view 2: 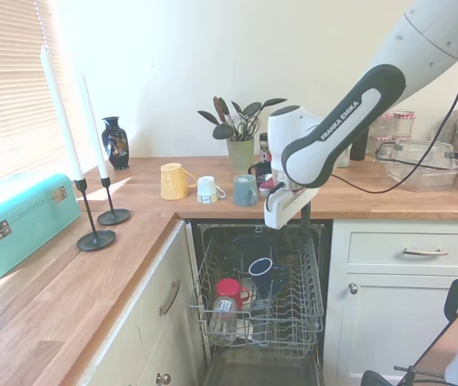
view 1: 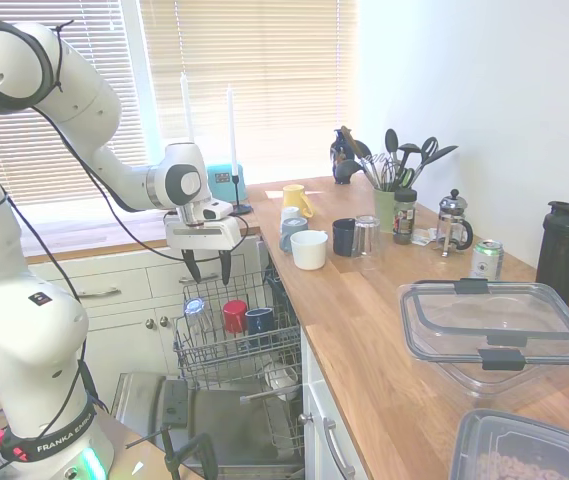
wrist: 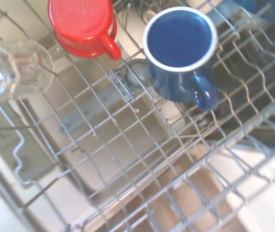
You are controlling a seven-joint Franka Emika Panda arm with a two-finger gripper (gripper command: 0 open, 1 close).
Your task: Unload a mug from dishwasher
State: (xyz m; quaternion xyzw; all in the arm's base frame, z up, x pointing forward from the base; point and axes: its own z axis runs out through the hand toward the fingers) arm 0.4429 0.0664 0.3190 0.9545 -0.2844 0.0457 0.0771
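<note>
In the first exterior view the pincer [view 1: 209,268] hangs above the pulled-out rack [view 1: 232,340] of the dishwasher [view 1: 214,420], fingers pointing down with a wide gap between them and nothing held. Below it the mug [view 1: 259,321] stands in the rack just beside the red mug [view 1: 235,315], with a glass [view 1: 195,317] further along the same row. On the bench [view 1: 394,350] sit a white cup [view 1: 309,249], a dark cup [view 1: 344,237] and a clear box [view 1: 494,325]. In the second exterior view the pincer [view 2: 290,217] hovers over the rack's [view 2: 261,301] back part, well clear of the mug [view 2: 262,273], which stands mouth up near the rack's middle; the red mug [view 2: 229,291] is beside it. In the wrist view the mug [wrist: 180,53] shows from above, white-rimmed, blue inside, handle resting against the wires, apart from the red mug [wrist: 83,24] and the glass [wrist: 9,72].
</note>
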